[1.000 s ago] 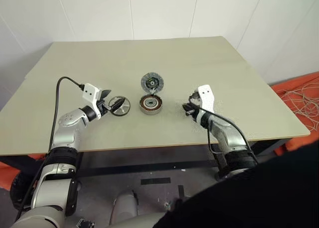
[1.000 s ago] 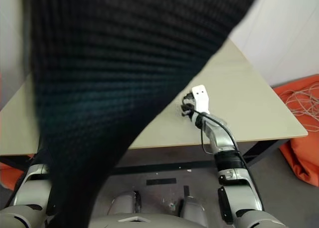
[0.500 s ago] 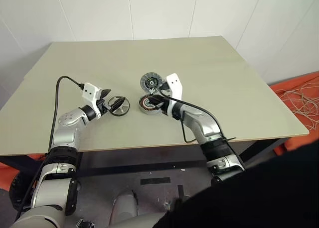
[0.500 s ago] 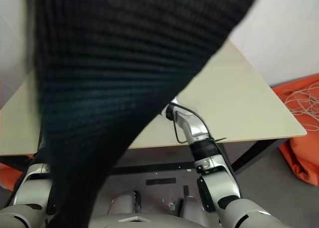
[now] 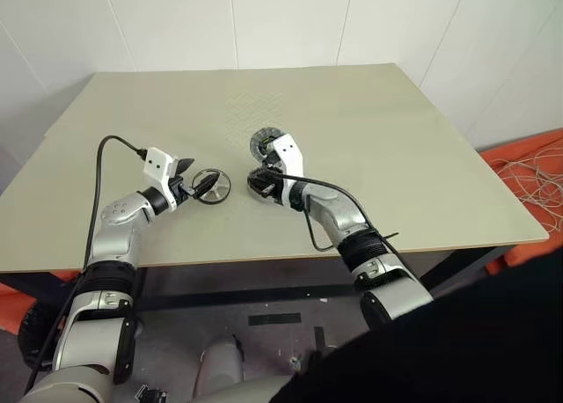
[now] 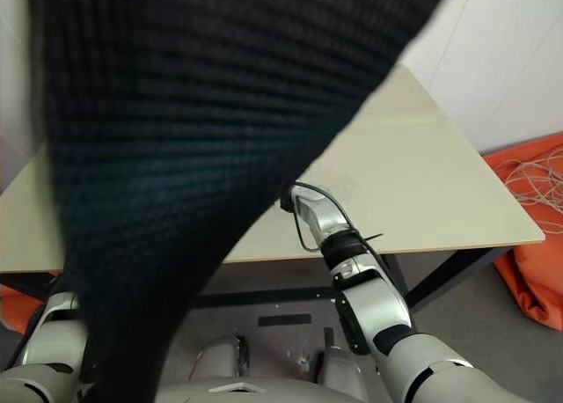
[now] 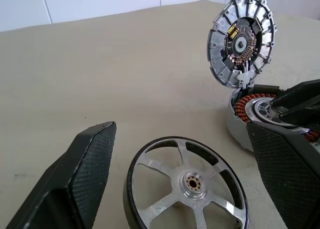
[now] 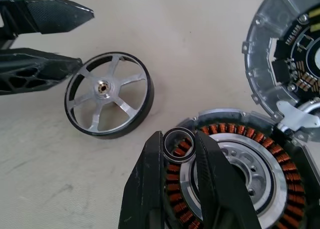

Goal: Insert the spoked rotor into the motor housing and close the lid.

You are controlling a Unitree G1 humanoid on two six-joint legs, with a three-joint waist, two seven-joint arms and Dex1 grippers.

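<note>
At centre left, the left claw (image 5: 195,188) gapes wide around the spoked rotor (image 5: 212,186) lying flat on the worktop (image 5: 369,139). Right of it, the right claw (image 8: 179,154) pinches a small ring (image 8: 179,137) over the motor housing (image 8: 240,164), whose lid (image 7: 242,41) stands raised behind.

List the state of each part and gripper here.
Black-rimmed silver-spoked rotor: flat on the table, outside the housing.
Grey motor housing with copper coils: open, no rotor inside.
Round silver lid: raised upright at the housing's edge.
Small black ring: held over the coils.
Left gripper: open, astride the rotor.
Right gripper: shut on the ring.
</note>
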